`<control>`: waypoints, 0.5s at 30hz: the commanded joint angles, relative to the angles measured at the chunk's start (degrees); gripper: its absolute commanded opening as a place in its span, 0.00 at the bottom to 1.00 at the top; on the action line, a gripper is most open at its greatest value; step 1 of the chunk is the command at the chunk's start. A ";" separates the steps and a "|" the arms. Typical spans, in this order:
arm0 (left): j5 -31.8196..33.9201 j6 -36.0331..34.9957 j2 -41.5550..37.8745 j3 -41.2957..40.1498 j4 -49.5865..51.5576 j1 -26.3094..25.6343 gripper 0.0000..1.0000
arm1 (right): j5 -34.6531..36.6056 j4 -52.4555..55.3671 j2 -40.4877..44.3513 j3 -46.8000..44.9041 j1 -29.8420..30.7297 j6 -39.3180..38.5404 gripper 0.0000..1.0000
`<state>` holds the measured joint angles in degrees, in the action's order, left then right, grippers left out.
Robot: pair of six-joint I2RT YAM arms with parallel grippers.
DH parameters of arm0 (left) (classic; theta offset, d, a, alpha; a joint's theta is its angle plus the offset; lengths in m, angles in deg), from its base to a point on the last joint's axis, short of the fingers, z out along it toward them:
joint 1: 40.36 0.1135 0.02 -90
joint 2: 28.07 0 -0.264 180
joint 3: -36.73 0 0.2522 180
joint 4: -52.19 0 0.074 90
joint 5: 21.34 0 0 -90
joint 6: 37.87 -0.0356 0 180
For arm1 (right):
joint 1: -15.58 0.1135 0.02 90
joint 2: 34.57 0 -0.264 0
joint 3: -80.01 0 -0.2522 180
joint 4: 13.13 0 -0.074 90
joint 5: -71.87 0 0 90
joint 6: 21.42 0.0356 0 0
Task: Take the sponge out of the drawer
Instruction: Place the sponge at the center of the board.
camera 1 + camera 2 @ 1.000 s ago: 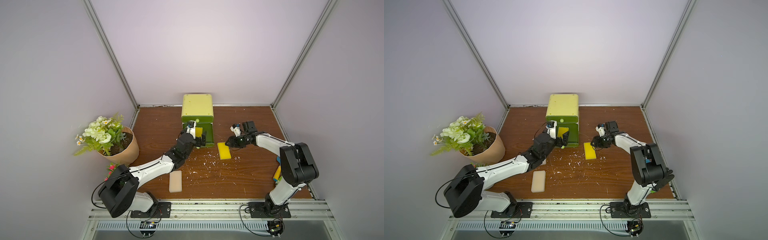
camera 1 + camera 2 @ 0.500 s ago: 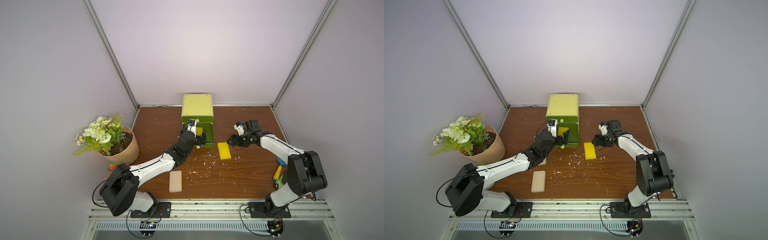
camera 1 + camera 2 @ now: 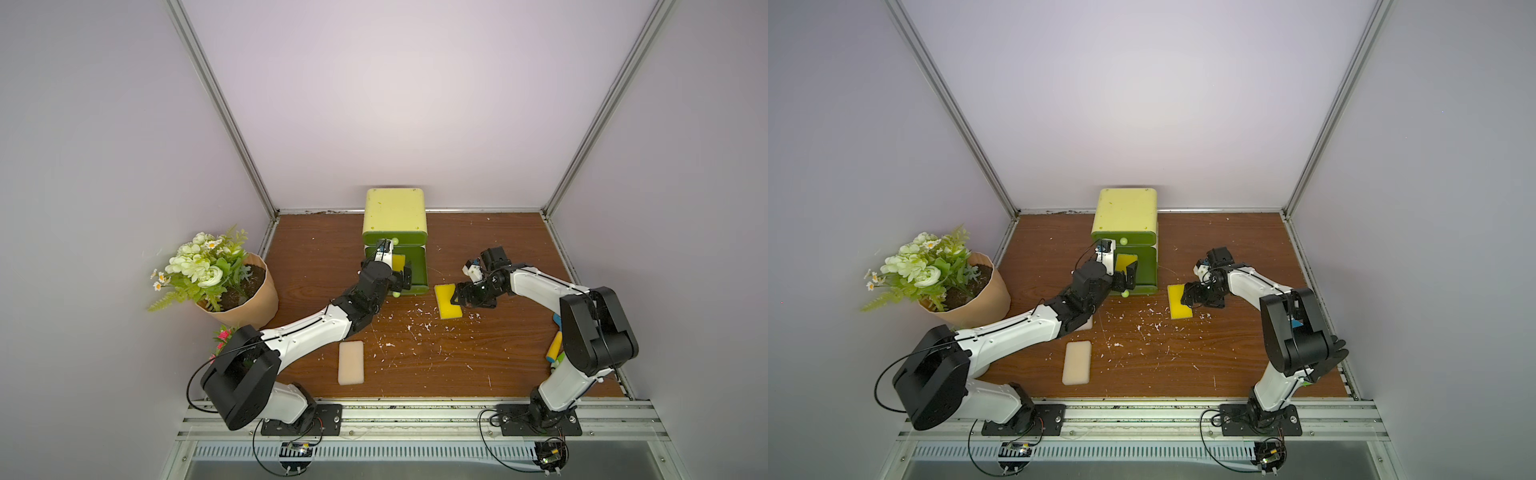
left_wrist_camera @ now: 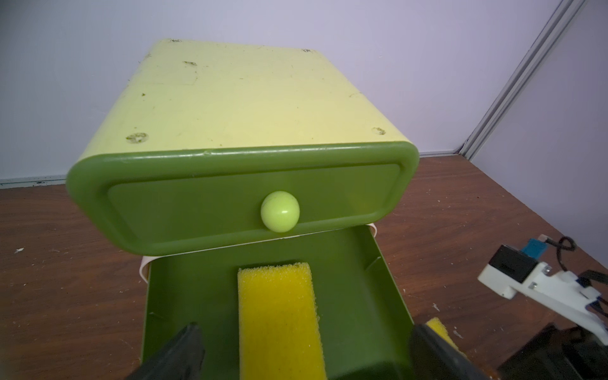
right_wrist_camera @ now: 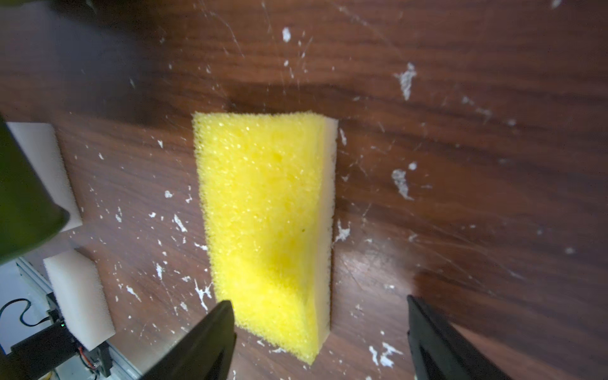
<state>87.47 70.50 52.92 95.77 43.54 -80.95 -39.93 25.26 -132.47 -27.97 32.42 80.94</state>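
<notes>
The green cabinet's lower drawer (image 3: 419, 270) (image 3: 1148, 270) (image 4: 197, 296) stands pulled out. A yellow sponge (image 3: 399, 261) (image 3: 1124, 262) (image 4: 278, 312) lies flat inside it. My left gripper (image 3: 401, 279) (image 3: 1128, 279) (image 4: 304, 329) hangs open over the drawer, one finger on each side of that sponge, not touching it. A second yellow sponge (image 3: 448, 305) (image 3: 1177, 308) (image 5: 263, 214) with a white underside lies on the table right of the drawer. My right gripper (image 3: 461, 293) (image 3: 1190, 296) (image 5: 319, 301) is open just above its near end, holding nothing.
The upper drawer with its round knob (image 4: 279, 211) is shut. A flower pot (image 3: 237, 291) stands at the left. A cream sponge (image 3: 351, 362) lies near the front, and a white one (image 3: 1086, 323) lies partly under my left arm. Coloured items (image 3: 555, 347) lie at the right edge. White crumbs are scattered about.
My right gripper's jaws have spread wide around the yellow sponge on the table, and that arm's hand has moved a little lower. The left gripper has stayed open over the drawer.
</notes>
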 commanded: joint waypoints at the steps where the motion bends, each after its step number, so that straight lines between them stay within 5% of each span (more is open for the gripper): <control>1: 1.38 -0.71 0.22 1.49 0.40 0.52 1.00 | -2.68 2.40 -0.34 1.78 1.06 -1.37 0.87; 15: 2.35 -0.81 0.22 1.57 1.37 0.53 1.00 | -6.63 2.84 -1.72 2.27 4.49 -2.78 0.87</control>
<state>88.54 70.29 52.99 95.77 43.65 -80.95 -44.20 26.61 -133.70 -27.16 36.38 79.87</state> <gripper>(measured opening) 0.998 0.870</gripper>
